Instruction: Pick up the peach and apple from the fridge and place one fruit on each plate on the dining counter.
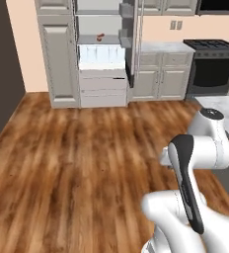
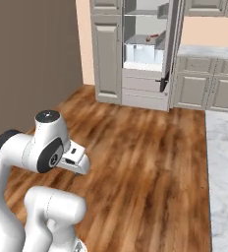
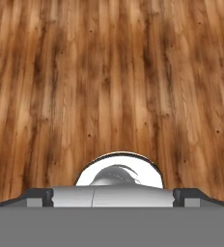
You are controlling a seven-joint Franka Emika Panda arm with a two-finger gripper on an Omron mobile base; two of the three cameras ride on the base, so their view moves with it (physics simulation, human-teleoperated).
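Nearest me, my claw (image 3: 113, 195) stands spread over bare wood floor (image 3: 109, 72), gripping nothing. Far across the room I see the open fridge (image 1: 102, 49): small reddish fruit (image 1: 100, 36) on its shelf, too small to name. Right base view adds marble worktop (image 2: 224, 172) at right.

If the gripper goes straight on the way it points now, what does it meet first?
Most likely the wooden floor: the gripper looks down at bare planks, with nothing between as far as the hand view shows.

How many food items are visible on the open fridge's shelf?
2: a small round reddish item and an elongated orange-red item right beside it. Both are too small to identify; more may be hidden.
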